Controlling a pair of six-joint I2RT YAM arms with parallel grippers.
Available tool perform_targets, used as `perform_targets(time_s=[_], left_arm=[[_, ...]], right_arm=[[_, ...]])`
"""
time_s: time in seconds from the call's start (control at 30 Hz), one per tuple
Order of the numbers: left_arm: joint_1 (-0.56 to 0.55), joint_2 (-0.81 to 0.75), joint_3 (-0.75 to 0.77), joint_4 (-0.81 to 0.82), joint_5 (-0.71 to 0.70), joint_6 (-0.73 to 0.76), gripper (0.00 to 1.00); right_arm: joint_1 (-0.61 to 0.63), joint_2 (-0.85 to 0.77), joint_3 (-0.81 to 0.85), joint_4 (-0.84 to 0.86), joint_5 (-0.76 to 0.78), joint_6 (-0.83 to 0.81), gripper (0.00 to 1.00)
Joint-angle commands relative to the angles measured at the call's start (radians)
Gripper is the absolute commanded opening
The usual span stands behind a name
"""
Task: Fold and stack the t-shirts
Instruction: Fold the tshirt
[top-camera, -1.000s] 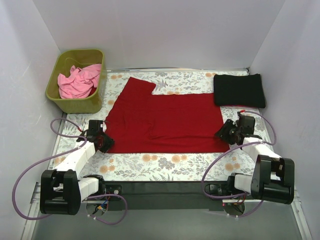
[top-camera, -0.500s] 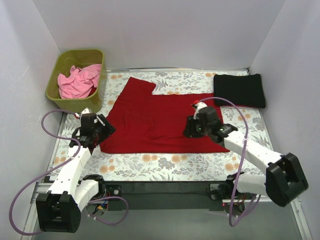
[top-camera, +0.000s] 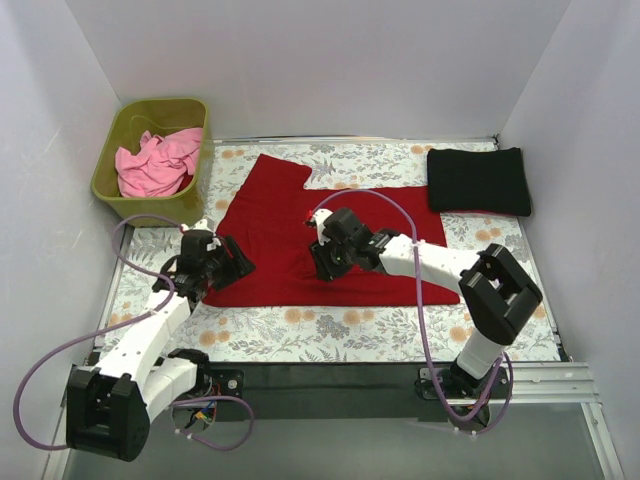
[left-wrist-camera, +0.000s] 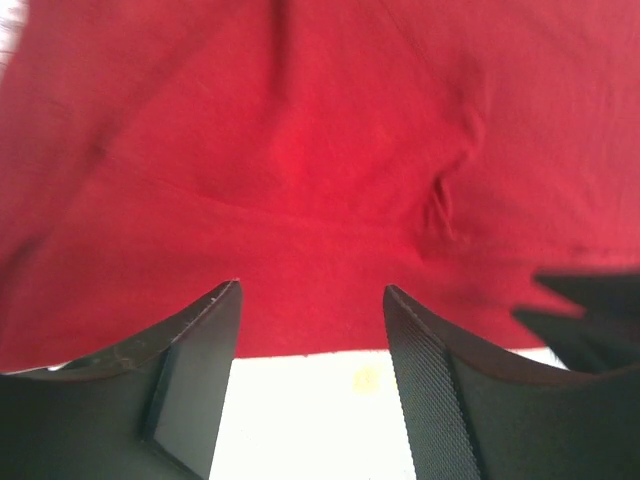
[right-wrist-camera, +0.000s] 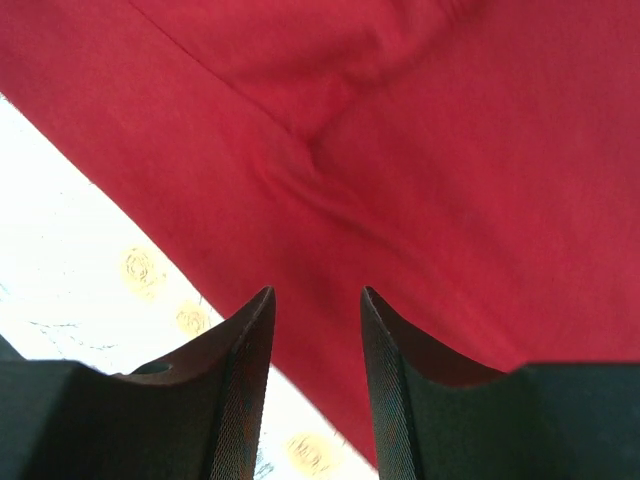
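Jaws on both arms are standing parted, gripping nothing: left jaws hovering over the near-left hem of the dark red t-shirt (top-camera: 400, 225), right jaws over its wrinkled middle. It's lying spread on the table (top-camera: 330, 325). Risk, as I'm reading it: right jaws pinching just a wrinkle and dragging the fold crooked. Far right, the black t-shirt (top-camera: 478, 180) is lying folded; the pink t-shirt (top-camera: 155, 165) is sitting in the olive bin (top-camera: 150, 208). Neither is blocking.

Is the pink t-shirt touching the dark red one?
Apart. The top view shows the pink t-shirt inside the green bin, whose wall separates it from the dark red t-shirt.
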Motion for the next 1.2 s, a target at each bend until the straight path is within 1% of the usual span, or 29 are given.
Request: perform_targets(time_s=[0.0,0.13,0.17,0.27,0.33,0.53,0.9,1.0,1.07,1.1,1.13,1.17], left_arm=[[-0.050,0.051,-0.005,0.017,-0.055,-0.030,0.53],[-0.052,0.103,-0.019,0.019,-0.092,-0.055,0.49],[-0.052,0.110,-0.023,0.019,-0.096,-0.059,0.49],[-0.052,0.136,-0.037,0.022,-0.098,-0.076,0.49],[-0.052,0.145,-0.043,0.020,-0.127,-0.082,0.49],[-0.052,0.149,-0.057,0.011,-0.141,-0.091,0.48],[-0.052,0.153,-0.057,0.003,-0.142,-0.091,0.47],[-0.052,0.162,-0.056,0.003,-0.141,-0.090,0.47],[-0.052,0.165,-0.054,-0.001,-0.142,-0.090,0.47],[-0.052,0.163,-0.054,-0.001,-0.142,-0.090,0.47],[-0.052,0.162,-0.056,-0.003,-0.144,-0.090,0.47],[-0.052,0.160,-0.057,-0.001,-0.142,-0.090,0.47]], right_arm=[[-0.007,0.062,0.097,0.017,-0.090,-0.164,0.40],[-0.010,0.137,0.161,0.021,-0.153,-0.190,0.40],[-0.012,0.152,0.184,0.022,-0.185,-0.192,0.40],[-0.013,0.203,0.214,0.027,-0.216,-0.197,0.40],[-0.015,0.229,0.221,0.030,-0.210,-0.201,0.40],[-0.030,0.248,0.235,0.033,-0.184,-0.212,0.38],[-0.039,0.270,0.255,0.036,-0.216,-0.249,0.37],[-0.039,0.289,0.266,0.036,-0.238,-0.253,0.34],[-0.039,0.295,0.267,0.034,-0.244,-0.256,0.30],[-0.041,0.297,0.269,0.036,-0.246,-0.256,0.27],[-0.042,0.298,0.269,0.036,-0.249,-0.256,0.20],[-0.042,0.301,0.270,0.036,-0.250,-0.256,0.18]])
